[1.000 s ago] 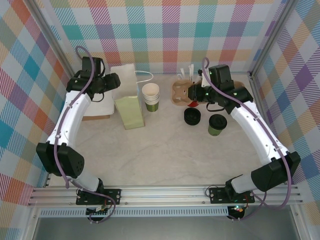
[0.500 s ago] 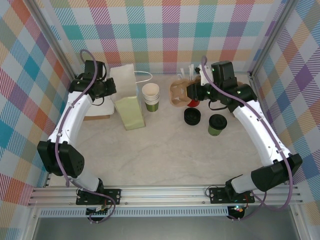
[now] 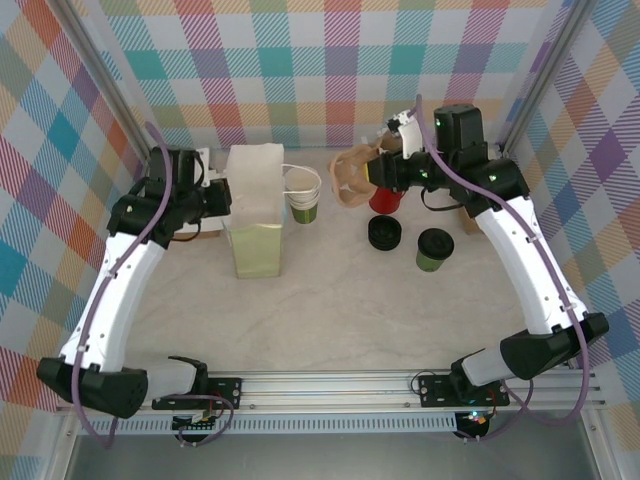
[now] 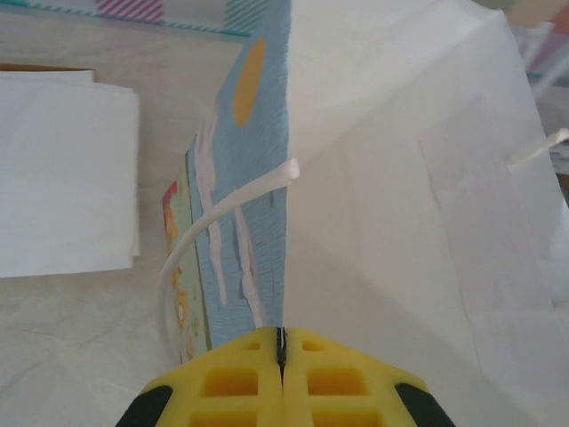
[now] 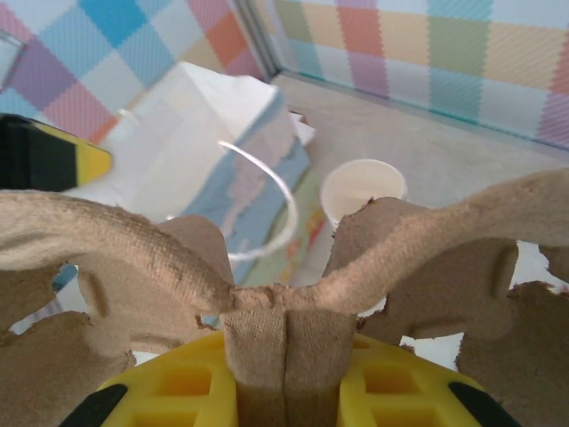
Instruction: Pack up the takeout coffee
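Top external: takeout coffee [image 3: 434, 249] upright right of centre, bare tabletop [image 3: 330, 310] in front; left gripper [image 3: 218, 196], arm outstretched, clenched on paper bag [image 3: 252, 215] rim; right gripper [image 3: 378, 172], arm reaching backward, grasping cardboard carrier [image 3: 350, 178].

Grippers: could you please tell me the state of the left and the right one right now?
Left gripper: closed on the edge of the white paper bag.
Right gripper: closed, holding the brown moulded-pulp cup carrier.

Bright, even light, probably overhead; soft shadows. Near my wrists the white paper bag [image 4: 400, 222] looks washed out, the brown moulded-pulp cup carrier [image 5: 400, 240] fairly sharp.
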{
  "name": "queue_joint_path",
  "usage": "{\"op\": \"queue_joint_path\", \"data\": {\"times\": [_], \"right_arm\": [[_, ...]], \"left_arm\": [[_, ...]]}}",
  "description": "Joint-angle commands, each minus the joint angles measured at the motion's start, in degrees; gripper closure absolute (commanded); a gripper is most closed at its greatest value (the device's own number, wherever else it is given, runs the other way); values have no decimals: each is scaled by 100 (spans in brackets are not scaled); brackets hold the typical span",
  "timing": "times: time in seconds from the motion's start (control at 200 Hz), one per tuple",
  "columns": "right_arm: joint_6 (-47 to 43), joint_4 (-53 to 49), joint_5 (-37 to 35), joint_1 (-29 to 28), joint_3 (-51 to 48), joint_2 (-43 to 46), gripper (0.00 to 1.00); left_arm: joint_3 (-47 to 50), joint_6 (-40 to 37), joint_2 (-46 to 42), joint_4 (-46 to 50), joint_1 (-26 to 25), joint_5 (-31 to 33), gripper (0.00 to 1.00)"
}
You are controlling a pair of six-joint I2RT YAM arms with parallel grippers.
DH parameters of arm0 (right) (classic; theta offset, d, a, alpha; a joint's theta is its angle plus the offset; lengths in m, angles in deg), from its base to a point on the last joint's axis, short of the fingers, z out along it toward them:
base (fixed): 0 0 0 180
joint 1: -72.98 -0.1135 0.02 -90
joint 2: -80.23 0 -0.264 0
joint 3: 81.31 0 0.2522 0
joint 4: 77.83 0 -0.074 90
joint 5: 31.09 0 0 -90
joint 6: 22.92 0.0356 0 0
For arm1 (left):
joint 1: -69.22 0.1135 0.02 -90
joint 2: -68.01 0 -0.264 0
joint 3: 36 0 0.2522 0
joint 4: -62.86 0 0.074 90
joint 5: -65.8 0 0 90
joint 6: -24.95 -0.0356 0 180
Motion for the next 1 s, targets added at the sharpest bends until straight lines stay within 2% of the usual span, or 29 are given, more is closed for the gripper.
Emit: {"op": "queue_joint_path", "data": {"times": [0.0,0.38,0.805,0.995], "right_arm": [[9,4,824,-140,355,-93,81],[425,-183,1829,-458,1011,-384,81],[644,-460,2385,-521,892,-789,82],[459,-711,2641,-513,702,-1003,82]], "left_arm": [[149,-1,-266,51,-353,-267,100],[-9,-31,-37,57,-1316,-580,100],[135,-27,592,-936,-1598,-1402,100],[368,99,690,-1258,-1607,-1710,100]]}}
